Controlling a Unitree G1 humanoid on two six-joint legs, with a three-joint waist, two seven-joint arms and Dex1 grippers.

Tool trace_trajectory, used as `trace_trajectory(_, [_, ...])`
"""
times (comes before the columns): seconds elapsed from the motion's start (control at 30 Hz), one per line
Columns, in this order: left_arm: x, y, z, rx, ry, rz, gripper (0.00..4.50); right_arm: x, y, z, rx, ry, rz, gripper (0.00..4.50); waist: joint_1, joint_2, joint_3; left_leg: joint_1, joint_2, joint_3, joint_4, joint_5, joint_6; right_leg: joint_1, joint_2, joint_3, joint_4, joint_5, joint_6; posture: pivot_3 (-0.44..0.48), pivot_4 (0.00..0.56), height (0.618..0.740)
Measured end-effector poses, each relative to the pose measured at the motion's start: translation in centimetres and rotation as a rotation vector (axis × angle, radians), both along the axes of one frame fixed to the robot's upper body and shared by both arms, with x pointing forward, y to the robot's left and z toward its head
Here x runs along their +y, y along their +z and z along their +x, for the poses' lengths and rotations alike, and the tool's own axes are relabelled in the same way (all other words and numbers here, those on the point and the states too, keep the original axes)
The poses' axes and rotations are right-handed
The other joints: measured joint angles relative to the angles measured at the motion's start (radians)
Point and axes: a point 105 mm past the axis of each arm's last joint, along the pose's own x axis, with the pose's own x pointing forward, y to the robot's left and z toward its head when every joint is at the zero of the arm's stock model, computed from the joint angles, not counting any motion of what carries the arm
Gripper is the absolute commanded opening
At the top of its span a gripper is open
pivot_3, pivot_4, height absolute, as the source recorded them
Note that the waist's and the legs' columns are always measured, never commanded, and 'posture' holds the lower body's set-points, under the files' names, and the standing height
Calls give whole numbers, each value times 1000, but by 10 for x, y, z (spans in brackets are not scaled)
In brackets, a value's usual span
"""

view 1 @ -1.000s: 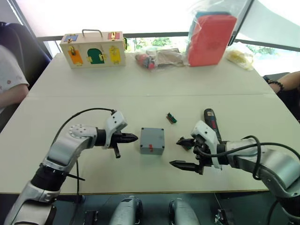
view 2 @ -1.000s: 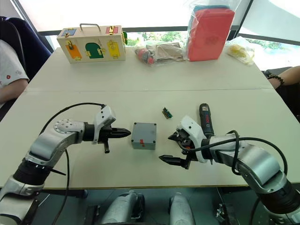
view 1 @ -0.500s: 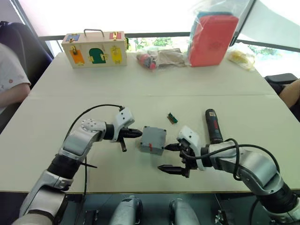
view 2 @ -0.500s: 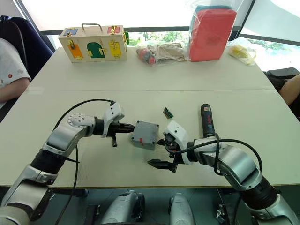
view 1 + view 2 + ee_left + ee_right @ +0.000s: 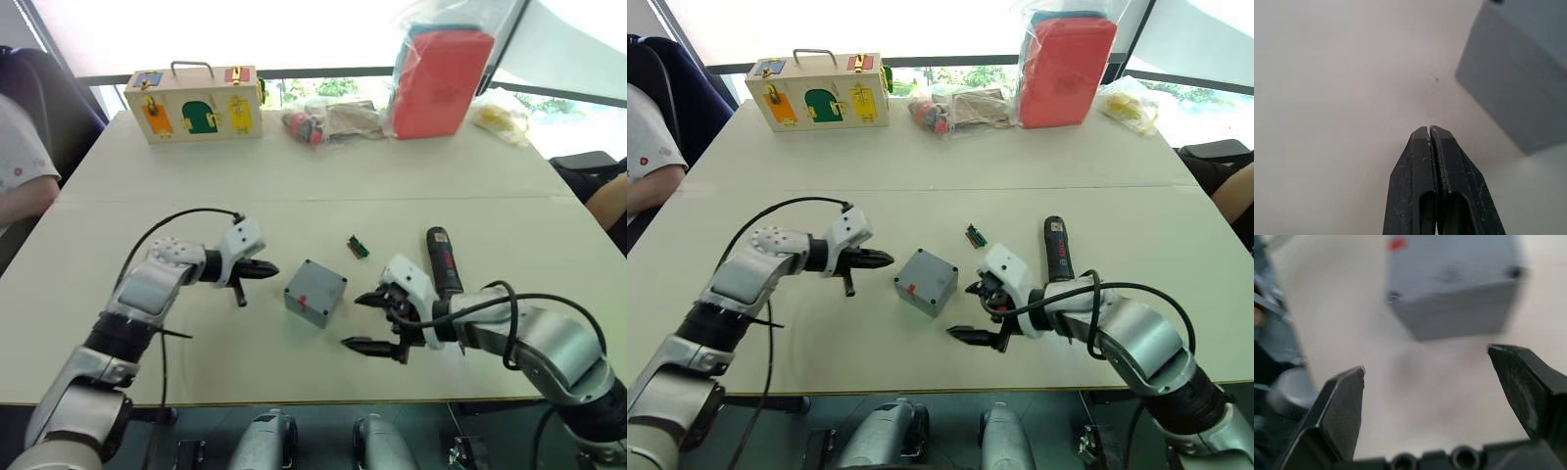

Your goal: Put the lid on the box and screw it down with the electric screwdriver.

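Observation:
The grey box (image 5: pixel 314 292) sits mid-table, turned cornerwise, with a small red mark toward me. Its upper face is closed and has dark holes at the corners (image 5: pixel 1454 279); I cannot tell whether that face is the lid. My left gripper (image 5: pixel 269 271) is shut and empty, its tip a short gap to the left of the box (image 5: pixel 1518 83). To the box's right, my right gripper (image 5: pixel 361 321) stands wide open and apart from it. The black electric screwdriver (image 5: pixel 440 259) lies on the table behind my right wrist.
A small green-and-brown bit holder (image 5: pixel 359 247) lies behind the box. Along the far edge stand a wooden case (image 5: pixel 193 101), clear bags of parts (image 5: pixel 328 120), a red pack in plastic (image 5: pixel 443 78) and a yellow bag (image 5: pixel 502 116). A person (image 5: pixel 20 157) sits at left.
Half a second ago both grippers were at the box's sides. The box has since turned cornerwise and shifted a little left. Both grippers have drawn back from it.

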Motion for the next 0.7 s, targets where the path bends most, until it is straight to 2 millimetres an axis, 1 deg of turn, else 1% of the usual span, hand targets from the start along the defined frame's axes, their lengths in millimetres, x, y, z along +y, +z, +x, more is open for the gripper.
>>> trace_trajectory(0.07, [-1,-4,-20,52,-47,-4,0,-7,3,14,-48,0,-20,4269,0,0,0,0,0,0,0,0,0,0,0,0,0,0,0,0,150,740])
trace_trajectory(0.13, [-3,-7,-35,93,-82,-6,0,-12,4,24,-79,10,-40,4269,1,0,0,0,0,0,0,0,0,0,0,0,0,0,0,0,150,740])
trace_trajectory(0.23, [-8,-12,-51,137,-103,-21,0,-14,3,37,-121,77,-85,4269,1,0,0,0,0,0,0,0,0,1,0,0,0,0,0,0,150,740])
trace_trajectory(0.27, [-9,-12,-53,141,-107,-25,0,-15,3,38,-125,88,-92,4269,2,0,0,0,0,0,0,0,0,1,0,0,0,0,0,0,150,740])
trace_trajectory(0.33, [-14,-16,-55,141,-97,-42,0,-12,0,42,-127,151,-115,4269,1,0,0,0,0,0,0,0,0,1,0,0,0,0,0,0,150,740])
trace_trajectory(0.4, [-21,-19,-54,136,-88,-68,0,-4,-1,41,-127,216,-111,4269,2,0,0,0,0,0,0,0,0,1,1,0,0,0,0,0,150,740])
trace_trajectory(0.43, [-24,-19,-53,129,-84,-79,0,1,-2,38,-123,252,-102,4269,2,0,0,0,0,0,0,0,0,1,1,0,0,0,0,0,150,740])
trace_trajectory(0.57, [-27,-23,-45,106,-48,-95,0,9,-8,29,-81,328,-89,4269,2,0,0,0,0,0,1,0,0,1,1,0,1,0,0,0,150,740])
trace_trajectory(0.7, [-29,-23,-40,84,-32,-102,0,15,-5,21,-76,360,-79,4269,3,0,0,1,0,0,1,1,-1,1,0,0,1,0,0,0,150,740])
